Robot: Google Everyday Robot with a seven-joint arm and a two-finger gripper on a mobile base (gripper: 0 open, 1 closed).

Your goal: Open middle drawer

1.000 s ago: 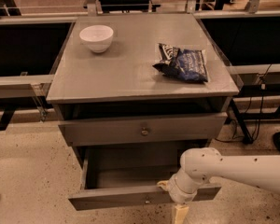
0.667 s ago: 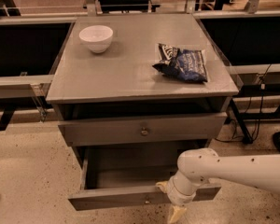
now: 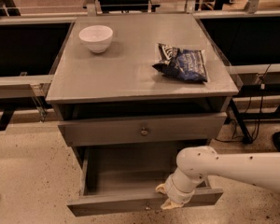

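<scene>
The claw [image 3: 167, 197] has edged left along the front of the middle drawer [image 3: 126, 185], which now stands well out and looks essentially open, though I cannot tell whether the claw grips anything.

white bowl [image 3: 96, 38] back-left on cabinet top [image 3: 126, 76] | dark chip bag [image 3: 182, 63] right | middle drawer [image 3: 107, 206] pulled open

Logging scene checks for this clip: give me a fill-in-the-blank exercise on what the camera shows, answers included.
1. The ____ bowl sits on the cabinet top.
2. The middle drawer is ____, its inside visible.
3. The pincer is at that drawer's ____ panel.
4. In the camera view, the snack bag lies to the bowl's ____.

Missing words: white; open; front; right.
</scene>
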